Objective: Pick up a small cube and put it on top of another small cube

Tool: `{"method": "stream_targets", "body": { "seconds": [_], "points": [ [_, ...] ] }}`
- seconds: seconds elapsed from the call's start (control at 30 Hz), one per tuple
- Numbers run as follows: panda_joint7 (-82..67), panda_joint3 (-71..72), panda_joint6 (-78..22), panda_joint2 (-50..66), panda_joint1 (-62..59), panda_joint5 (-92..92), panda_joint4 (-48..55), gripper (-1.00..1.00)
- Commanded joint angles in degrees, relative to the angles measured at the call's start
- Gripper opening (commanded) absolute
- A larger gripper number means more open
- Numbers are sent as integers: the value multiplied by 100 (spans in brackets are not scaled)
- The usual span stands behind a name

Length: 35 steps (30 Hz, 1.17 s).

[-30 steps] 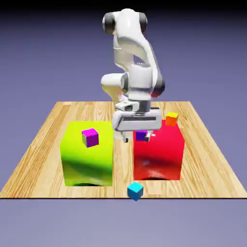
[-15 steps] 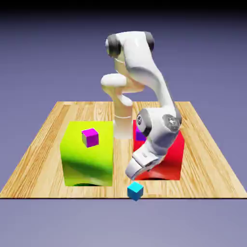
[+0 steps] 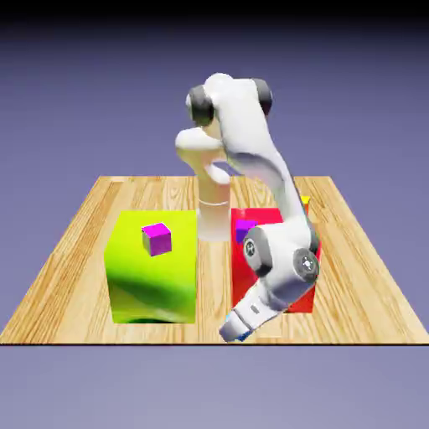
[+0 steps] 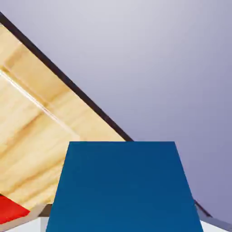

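The small cube [image 4: 122, 190], a plain cyan-blue one, fills the bottom of the hand view, seated between the fingers. A grey fingertip [image 4: 40, 211] peeks out at its left side. In the exterior view my gripper [image 3: 237, 330] is down at the table's front edge, just in front of the red block, shut on the small cube, and the hand hides nearly all of it. A magenta-topped small cube [image 3: 157, 239] rests on top of the big green block [image 3: 151, 281]. A purple small cube [image 3: 244, 230] sits on the big red block [image 3: 266, 219].
The wooden table [image 3: 67, 276] ends right at the gripper, its dark front edge [image 4: 68, 81] running across the hand view. A small yellow-orange cube [image 3: 305, 201] shows behind the forearm at the red block's back corner. A gap separates the green and red blocks.
The arm swung down from above the red block to the table's front edge. The open gripper came down over the cyan cube and shut on it.
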Motion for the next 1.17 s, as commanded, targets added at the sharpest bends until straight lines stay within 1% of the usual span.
{"method": "stream_targets", "body": {
  "seconds": [0.0, 0.2, 0.3, 0.73, 0.83, 1.0, 1.03, 1.07, 1.1, 1.13],
  "points": [
    [254, -25, -99, -129, 201, 186, 29, -100],
    [1748, -157, -722, -923, 1396, 1399, 189, -100],
    [2430, 77, -1186, -1545, 1858, 2050, 91, -100],
    [1723, 2609, -2790, -4244, 303, 2514, -2046, -100],
    [1383, 2510, -2595, -4494, 47, 2301, -1894, -100],
    [1324, 2503, -1708, -4666, 69, 2374, -2932, -100],
    [1320, 2502, -1640, -4679, 71, 2379, -3011, -100],
    [1320, 2502, -1640, -4679, 71, 2379, -3011, 100],
    [1320, 2502, -1640, -4679, 71, 2379, -3011, 100],
    [1331, 2504, -1818, -4645, 66, 2365, -2803, 100]
  ]
}}
